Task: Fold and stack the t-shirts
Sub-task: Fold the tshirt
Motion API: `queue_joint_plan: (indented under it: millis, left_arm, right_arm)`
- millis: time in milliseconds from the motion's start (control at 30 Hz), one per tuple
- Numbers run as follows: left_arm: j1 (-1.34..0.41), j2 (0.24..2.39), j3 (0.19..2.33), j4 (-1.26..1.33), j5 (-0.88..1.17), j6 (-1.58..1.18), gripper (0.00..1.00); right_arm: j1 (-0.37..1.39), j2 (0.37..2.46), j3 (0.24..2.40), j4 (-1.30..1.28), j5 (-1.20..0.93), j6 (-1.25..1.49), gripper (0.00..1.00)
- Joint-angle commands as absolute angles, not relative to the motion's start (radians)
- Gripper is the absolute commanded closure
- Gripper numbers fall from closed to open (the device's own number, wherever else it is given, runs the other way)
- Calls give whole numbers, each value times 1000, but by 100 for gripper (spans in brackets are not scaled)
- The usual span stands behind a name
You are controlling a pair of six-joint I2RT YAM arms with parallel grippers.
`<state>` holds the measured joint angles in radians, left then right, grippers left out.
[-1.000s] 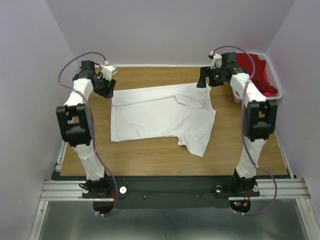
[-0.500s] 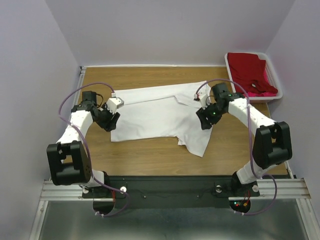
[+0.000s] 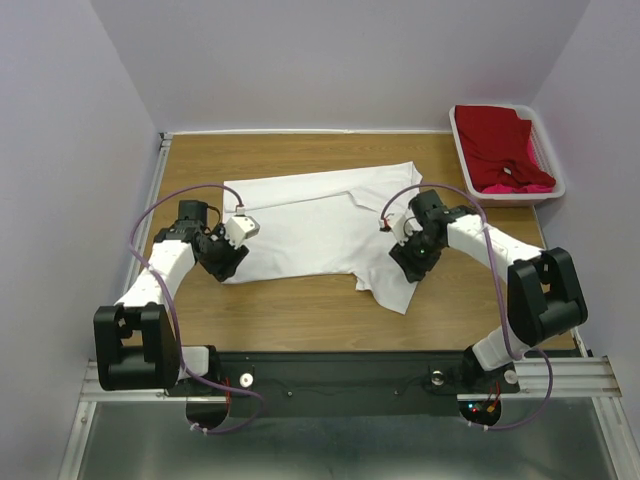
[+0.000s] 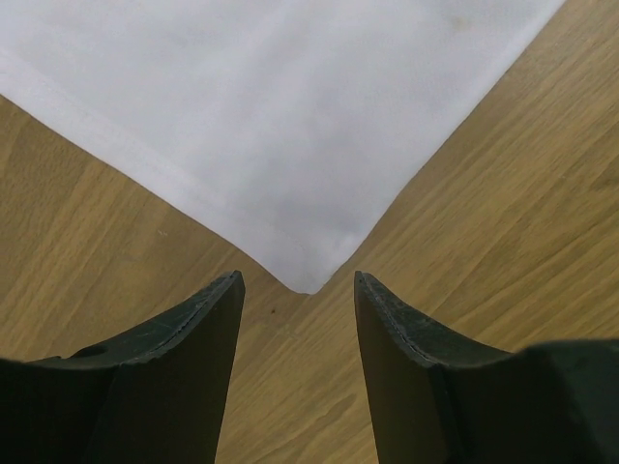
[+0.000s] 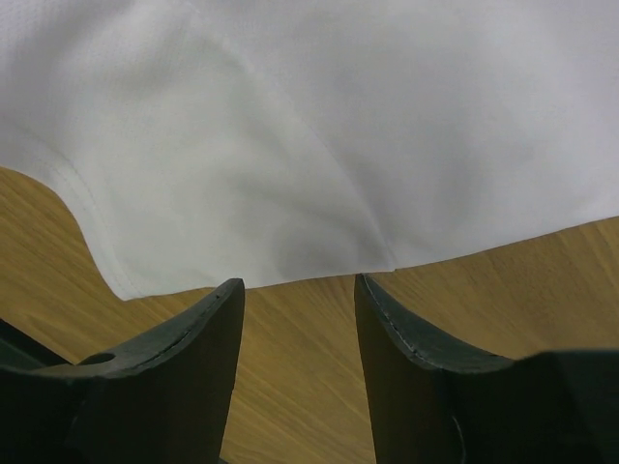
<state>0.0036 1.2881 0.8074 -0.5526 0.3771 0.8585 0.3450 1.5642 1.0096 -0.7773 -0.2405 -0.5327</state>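
Seen from above, a large white t-shirt (image 3: 320,228) lies spread flat on a wooden table (image 3: 300,310), and everything here is placed by that shirt. To the shirt's left, the left arm reaches forward from the near edge of the table. Its elbow sits low and its forearm angles inward toward the shirt's near left corner. The left gripper (image 3: 228,266) points down at that corner. In the left wrist view, the left gripper (image 4: 298,290) has its jaws parted with a clear gap. The hemmed corner of the cloth (image 4: 290,116) ends right at the mouth of that gap. The jaws grasp nothing, and bare wood shows between them. On the shirt's right side, the right arm bends at an elbow out to the right, and its forearm comes back in over the cloth. The right gripper (image 3: 412,262) is tipped down at the shirt's right edge, above the sleeve that trails toward the near side. The right wrist view shows the right gripper (image 5: 298,290) with its jaws also apart and released. Wood shows between the fingers, and the shirt's edge (image 5: 319,145) lies just beyond their tips. Far right of the shirt and well apart from it, a white basket (image 3: 458,128) holds a deep red shirt (image 3: 495,140). A bright pink shirt (image 3: 510,186) lies at the basket's near end.
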Motion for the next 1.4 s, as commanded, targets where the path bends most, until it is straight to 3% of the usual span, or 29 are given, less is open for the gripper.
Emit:
queue_joint_plan:
  millis: [0, 433, 733, 833, 1033, 1167, 1367]
  left_arm:
    - [3, 1284, 784, -506, 336, 853, 40]
    - [-60, 1336, 713, -479, 276, 903, 40]
    - [-61, 1411, 673, -433, 225, 936, 49]
    - [-61, 1424, 655, -413, 201, 940, 59]
    - [-61, 1431, 660, -399, 192, 939, 77]
    - [-60, 1399, 696, -442, 213, 936, 100]
    - [-58, 1295, 756, -534, 262, 948, 100]
  right_arm:
    - [376, 1516, 979, -742, -230, -531, 45]
    - [400, 1574, 876, -631, -193, -503, 48]
    - [408, 1608, 828, -575, -169, -482, 57]
    - [411, 1611, 807, -571, -153, -482, 66]
    - [411, 1563, 796, -580, -138, -463, 99]
    - [411, 1497, 818, -615, -136, -437, 100]
    - [411, 1344, 879, -687, -124, -419, 99]
